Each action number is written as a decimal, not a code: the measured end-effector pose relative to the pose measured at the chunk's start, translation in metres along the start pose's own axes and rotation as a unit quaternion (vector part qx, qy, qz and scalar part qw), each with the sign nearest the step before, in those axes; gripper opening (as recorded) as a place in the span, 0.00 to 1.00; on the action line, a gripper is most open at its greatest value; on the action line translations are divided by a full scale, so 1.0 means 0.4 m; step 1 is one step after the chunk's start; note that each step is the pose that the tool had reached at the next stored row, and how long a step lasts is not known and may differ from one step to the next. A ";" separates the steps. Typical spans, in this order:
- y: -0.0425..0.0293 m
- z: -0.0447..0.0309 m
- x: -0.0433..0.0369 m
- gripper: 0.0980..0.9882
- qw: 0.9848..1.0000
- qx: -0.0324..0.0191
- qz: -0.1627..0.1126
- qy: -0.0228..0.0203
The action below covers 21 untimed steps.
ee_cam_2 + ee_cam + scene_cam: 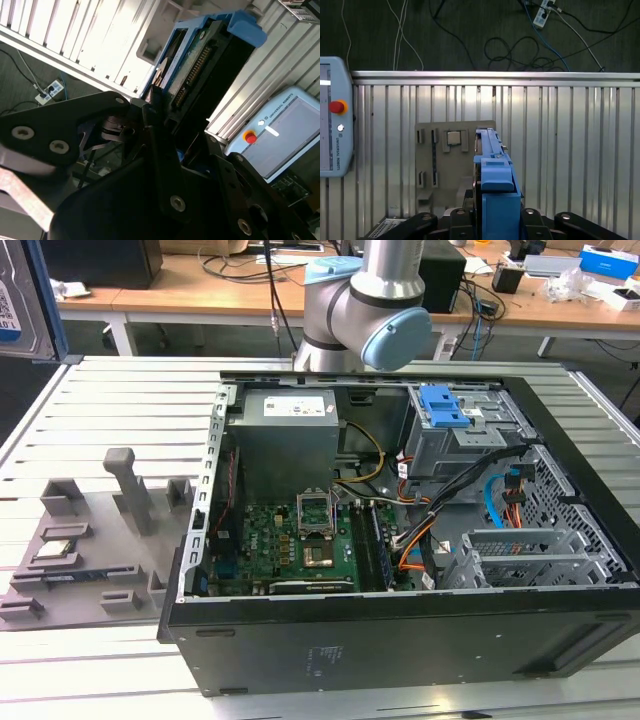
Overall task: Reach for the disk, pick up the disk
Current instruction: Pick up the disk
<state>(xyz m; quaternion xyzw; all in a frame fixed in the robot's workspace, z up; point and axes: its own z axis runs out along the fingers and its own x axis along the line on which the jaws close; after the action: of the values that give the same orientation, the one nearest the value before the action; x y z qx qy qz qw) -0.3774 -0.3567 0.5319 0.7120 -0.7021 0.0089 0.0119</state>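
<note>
Disk [496,195] is gripped edge-on by hand [495,222], held above ribbed alu. bench [570,150]; cables [520,50] are strewn on dark floor [370,30] past bench edge.

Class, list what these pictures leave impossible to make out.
1. Exterior view: the disk is cut off by the picture's left and top edges.
2. First wrist view: the disk is edge-on, its flat faces turned away.
3. Second wrist view: the gripper hides with its own dark body where it meets the disk.
4. First wrist view: the chip is too small to show markings.
</note>
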 end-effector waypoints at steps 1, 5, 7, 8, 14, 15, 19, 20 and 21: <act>0.000 -0.004 0.000 0.30 1.000 0.000 0.000 0.000; 0.000 -0.022 0.001 0.30 1.000 0.000 0.000 0.000; -0.001 -0.033 0.001 0.30 1.000 0.000 0.000 0.000; 0.000 -0.036 0.001 0.30 1.000 0.000 0.000 0.000; -0.001 -0.041 0.001 0.30 1.000 0.000 0.000 0.000; -0.004 -0.041 0.002 0.30 1.000 0.000 0.000 0.000; -0.043 -0.041 0.002 0.30 1.000 0.000 0.000 0.000; -0.051 -0.041 0.002 0.30 1.000 0.000 0.000 0.000; -0.059 -0.041 0.002 0.30 1.000 0.000 0.000 0.000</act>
<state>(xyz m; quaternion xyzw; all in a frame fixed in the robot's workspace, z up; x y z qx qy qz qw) -0.3536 -0.3566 0.5483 0.7120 -0.7020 0.0087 0.0120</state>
